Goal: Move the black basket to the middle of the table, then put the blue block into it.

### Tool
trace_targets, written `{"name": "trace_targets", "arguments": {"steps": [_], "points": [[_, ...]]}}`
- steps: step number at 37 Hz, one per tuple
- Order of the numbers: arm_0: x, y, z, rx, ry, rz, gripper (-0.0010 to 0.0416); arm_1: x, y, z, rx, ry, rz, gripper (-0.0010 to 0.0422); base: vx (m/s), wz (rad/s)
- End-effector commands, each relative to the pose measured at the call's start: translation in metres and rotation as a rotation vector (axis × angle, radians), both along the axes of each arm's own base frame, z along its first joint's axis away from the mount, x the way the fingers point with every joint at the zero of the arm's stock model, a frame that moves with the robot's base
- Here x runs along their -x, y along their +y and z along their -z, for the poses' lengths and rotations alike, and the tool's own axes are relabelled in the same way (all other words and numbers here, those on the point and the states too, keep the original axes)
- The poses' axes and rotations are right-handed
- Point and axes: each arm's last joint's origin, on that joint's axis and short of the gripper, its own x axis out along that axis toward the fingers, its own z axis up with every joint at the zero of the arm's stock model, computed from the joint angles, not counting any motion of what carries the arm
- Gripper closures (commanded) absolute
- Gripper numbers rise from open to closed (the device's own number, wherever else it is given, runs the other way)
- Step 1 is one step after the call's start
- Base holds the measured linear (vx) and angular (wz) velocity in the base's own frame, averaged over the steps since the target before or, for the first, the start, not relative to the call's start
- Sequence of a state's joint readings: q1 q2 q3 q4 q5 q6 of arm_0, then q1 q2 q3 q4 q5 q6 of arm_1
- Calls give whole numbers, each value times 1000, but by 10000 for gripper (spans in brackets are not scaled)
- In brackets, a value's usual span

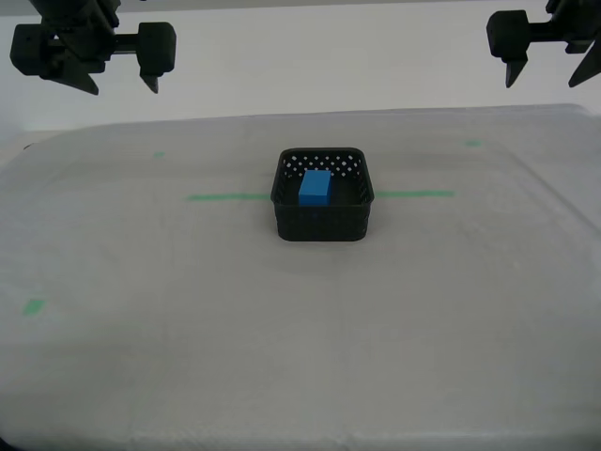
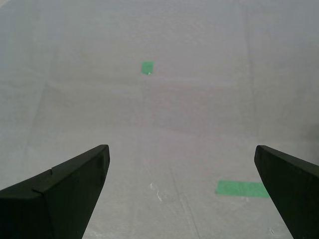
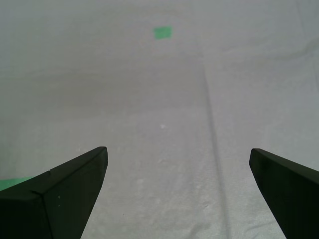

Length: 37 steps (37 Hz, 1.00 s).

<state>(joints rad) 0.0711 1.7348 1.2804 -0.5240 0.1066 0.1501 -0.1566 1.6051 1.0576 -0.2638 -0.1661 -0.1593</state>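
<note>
Apparently both steps look done: the blue block (image 1: 315, 186) lies inside the black basket (image 1: 322, 218) mid-desk (image 1: 141, 357), well below and apart from my first end effector (image 3: 177, 191) and second end effector (image 2: 179, 191), both spread wide and empty, so nothing further seems called for

lab: cloth table (image 1: 141, 357) w/ tape marks (image 1: 34, 306)

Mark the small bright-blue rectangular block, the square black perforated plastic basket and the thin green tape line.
Small bright-blue rectangular block (image 1: 315, 186): exterior view, on its front face.
Square black perforated plastic basket (image 1: 320, 224): exterior view, on its near outer wall.
Thin green tape line (image 1: 225, 197): exterior view, on the stretch at the basket's left.
</note>
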Motion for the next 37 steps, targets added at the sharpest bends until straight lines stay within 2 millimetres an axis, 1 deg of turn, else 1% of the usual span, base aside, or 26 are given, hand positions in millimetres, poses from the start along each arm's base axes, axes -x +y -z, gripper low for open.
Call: {"name": "trace_targets", "arguments": {"steps": [1, 37], "points": [[0, 0, 0, 0, -1, -1, 7, 0, 0, -1, -3, -3, 0, 12, 0, 0], [0, 0, 0, 0, -1, -1, 7, 0, 0, -1, -3, -3, 0, 12, 0, 0]]}}
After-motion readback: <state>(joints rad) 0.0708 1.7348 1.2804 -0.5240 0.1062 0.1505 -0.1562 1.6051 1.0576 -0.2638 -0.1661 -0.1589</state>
